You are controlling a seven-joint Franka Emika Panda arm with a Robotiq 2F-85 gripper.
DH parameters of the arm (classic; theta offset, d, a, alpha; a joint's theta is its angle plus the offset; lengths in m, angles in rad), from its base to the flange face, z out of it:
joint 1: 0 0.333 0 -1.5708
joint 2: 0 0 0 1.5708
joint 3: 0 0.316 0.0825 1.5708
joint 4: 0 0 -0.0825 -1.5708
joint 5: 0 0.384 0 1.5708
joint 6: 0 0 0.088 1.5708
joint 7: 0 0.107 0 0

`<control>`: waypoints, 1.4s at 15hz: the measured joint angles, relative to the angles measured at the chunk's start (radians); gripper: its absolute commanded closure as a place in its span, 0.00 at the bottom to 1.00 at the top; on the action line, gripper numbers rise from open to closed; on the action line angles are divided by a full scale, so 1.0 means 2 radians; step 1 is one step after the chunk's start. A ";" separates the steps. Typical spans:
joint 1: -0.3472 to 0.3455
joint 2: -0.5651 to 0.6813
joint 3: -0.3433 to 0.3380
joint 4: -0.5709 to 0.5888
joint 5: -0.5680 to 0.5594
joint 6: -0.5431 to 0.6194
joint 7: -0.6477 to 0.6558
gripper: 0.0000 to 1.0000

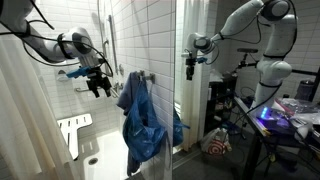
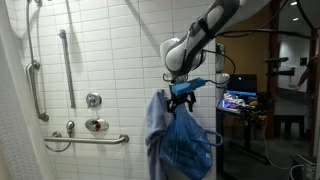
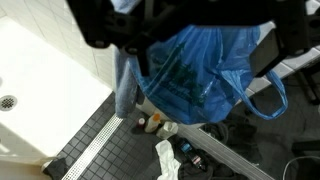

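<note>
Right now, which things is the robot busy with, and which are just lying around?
Busy with:
- gripper, open, in the air out from the blue bag
- blue towel, hanging beside the bag

Just there:
- grab bar
- shower knob
- white shower seat
- floor drain

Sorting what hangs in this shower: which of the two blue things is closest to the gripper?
The shiny blue plastic bag with loop handles, hanging a short way from the open gripper. The duller blue cloth hangs beside it, off to one side of the gripper.
</note>
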 measured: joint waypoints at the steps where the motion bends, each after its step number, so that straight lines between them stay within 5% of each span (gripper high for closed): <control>1: 0.000 0.006 -0.003 0.005 -0.004 0.007 0.010 0.00; 7: 0.001 0.033 -0.020 0.028 -0.020 0.090 0.072 0.00; 11: 0.003 0.051 -0.027 0.034 -0.095 0.159 0.149 0.00; 21: 0.021 0.124 -0.067 0.083 -0.170 0.177 0.225 0.00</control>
